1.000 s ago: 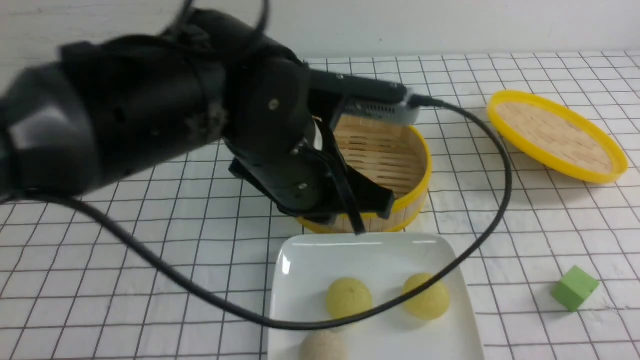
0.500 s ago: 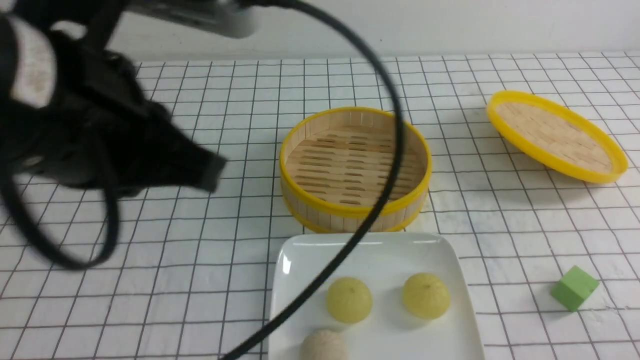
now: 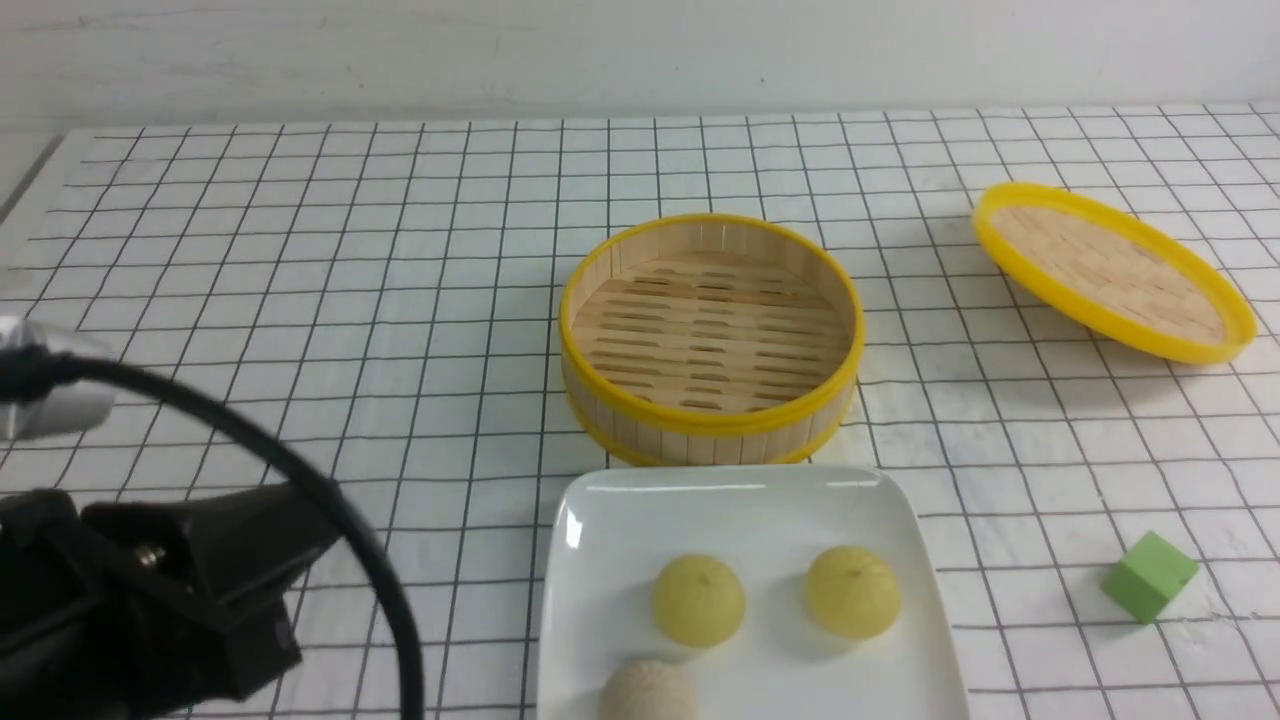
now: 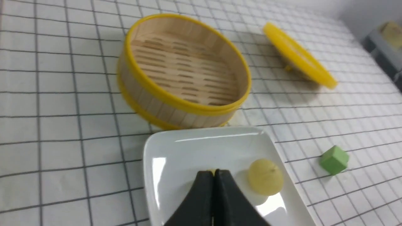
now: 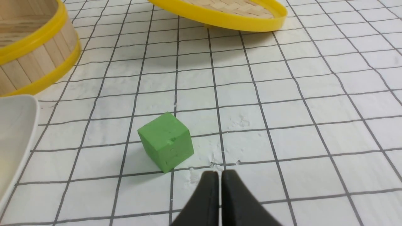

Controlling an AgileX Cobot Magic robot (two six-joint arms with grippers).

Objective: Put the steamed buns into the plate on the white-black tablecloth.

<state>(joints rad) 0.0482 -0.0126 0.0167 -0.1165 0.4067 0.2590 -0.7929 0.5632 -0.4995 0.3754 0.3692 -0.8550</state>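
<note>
Two pale yellow-green steamed buns [image 3: 698,600] [image 3: 852,591] sit side by side in the white rounded-square plate [image 3: 620,520] on the white-black checked tablecloth [image 3: 300,250]. In the left wrist view one bun [image 4: 265,176] shows fully; the other is almost hidden behind the fingers. My left gripper [image 4: 214,172] is shut and empty, in the air to the left of the plate. In the front view only the left arm's body [image 3: 150,600] shows at the lower left. My right gripper [image 5: 219,173] is shut and empty over the cloth, close to a green cube [image 5: 165,141].
An empty yellow-rimmed bamboo steamer basket [image 3: 710,335] stands just behind the plate. Its lid [image 3: 1112,268] lies tilted at the back right. A beige rough ball [image 3: 646,692] sits in the plate's near edge. The green cube [image 3: 1148,575] lies to the plate's right.
The left arm has swung away from over the steamer basket, to the left and down to the lower left corner. The buns and plate have not moved.
</note>
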